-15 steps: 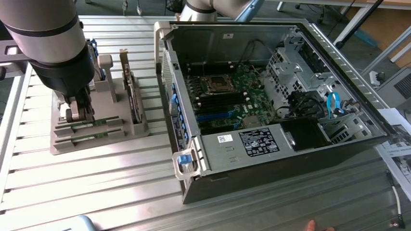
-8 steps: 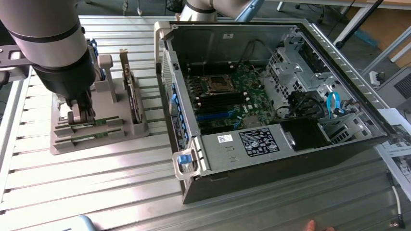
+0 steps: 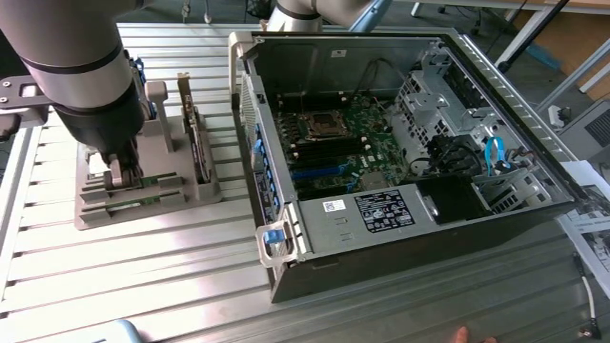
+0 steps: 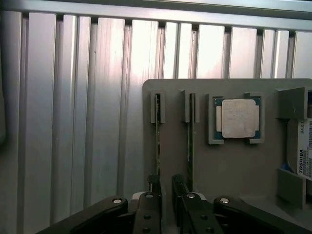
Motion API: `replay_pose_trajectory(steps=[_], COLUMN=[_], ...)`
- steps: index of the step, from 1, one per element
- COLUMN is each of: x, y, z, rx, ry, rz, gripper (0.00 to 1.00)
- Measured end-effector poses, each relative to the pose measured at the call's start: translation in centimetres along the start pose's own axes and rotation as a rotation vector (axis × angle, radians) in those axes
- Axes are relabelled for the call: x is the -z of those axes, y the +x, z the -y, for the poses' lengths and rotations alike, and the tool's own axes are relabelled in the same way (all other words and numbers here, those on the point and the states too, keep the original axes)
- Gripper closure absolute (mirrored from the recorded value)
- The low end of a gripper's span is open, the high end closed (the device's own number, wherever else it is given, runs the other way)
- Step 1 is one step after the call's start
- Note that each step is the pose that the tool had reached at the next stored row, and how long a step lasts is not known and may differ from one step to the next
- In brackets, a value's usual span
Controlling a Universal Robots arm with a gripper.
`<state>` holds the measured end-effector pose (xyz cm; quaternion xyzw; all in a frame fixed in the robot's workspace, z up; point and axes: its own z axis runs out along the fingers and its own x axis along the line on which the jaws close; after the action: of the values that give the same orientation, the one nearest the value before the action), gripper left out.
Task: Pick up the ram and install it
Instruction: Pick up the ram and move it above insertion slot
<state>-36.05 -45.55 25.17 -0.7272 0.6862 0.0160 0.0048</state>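
Two ram sticks stand on edge in slots of the grey holder [image 4: 234, 170]: one ram stick [image 4: 157, 131] and a second ram stick [image 4: 190, 136] beside it. My gripper [image 4: 165, 183] hangs just above the holder at the sticks' near ends. It is open with a narrow gap, and only bare holder shows between the fingers. One finger [image 4: 155, 187] covers the end of the first stick. In the exterior view the gripper [image 3: 122, 175] is lowered onto the holder [image 3: 96, 218] at that view's left, with a green ram strip [image 3: 143, 184] beside the fingers.
A silver processor chip [image 4: 238, 118] and a hard drive [image 4: 303, 156] sit in the same holder. An expansion card [image 3: 196, 132] stands upright in it. The open computer case [image 3: 401, 236] lies at the exterior view's right, its motherboard memory slots [image 3: 324, 151] exposed. A ribbed metal table [image 3: 143, 279] lies beneath.
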Motion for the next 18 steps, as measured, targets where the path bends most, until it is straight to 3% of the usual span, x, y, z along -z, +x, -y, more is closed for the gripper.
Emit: replay_pose_trajectory(steps=[6, 18], x=[-1.02, -2.1], y=[0.0, 0.1], z=[0.01, 0.03], rx=[0.0, 0.0], ry=[0.0, -0.0001], rz=[0.0, 0.0], gripper=[0.76, 0.76])
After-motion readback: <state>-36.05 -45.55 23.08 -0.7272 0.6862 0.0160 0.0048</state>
